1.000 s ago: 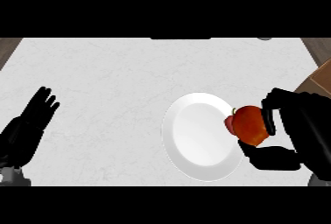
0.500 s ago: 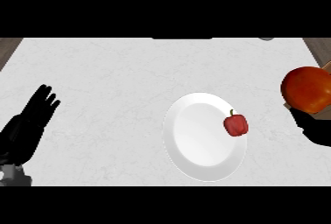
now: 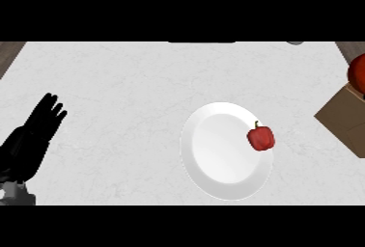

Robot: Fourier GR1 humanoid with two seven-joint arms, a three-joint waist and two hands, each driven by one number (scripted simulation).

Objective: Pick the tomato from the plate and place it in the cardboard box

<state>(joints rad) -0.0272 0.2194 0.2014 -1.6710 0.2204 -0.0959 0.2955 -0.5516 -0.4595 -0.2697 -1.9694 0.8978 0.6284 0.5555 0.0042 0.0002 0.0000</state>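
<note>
- The tomato [image 3: 358,72] now shows only as a red curve cut off by the right edge of the frame, in the upper right. A second ago it sat at the right rim of the plate [image 3: 214,144] with the right hand closed round it. Half a second ago it was already lifted clear and off to the right.
- It has since travelled further right and higher in the frame. It now overlaps the upper corner of the cardboard box [image 3: 345,118], which lies at the right edge, well apart from the plate.
- The right hand does not show in the frame, so its grip cannot be told. The tomato's height suggests it is being carried.
- The left hand [image 3: 35,135] rests at the lower left, fingers straight and open, unmoved throughout.
- A small red pepper [image 3: 261,137] stays on the plate's right rim, where it was uncovered once the tomato left.
- The pick looks done. What remains is to bring the tomato over the box's opening and let go. The opening is partly out of frame, so the alignment cannot be judged.
</note>
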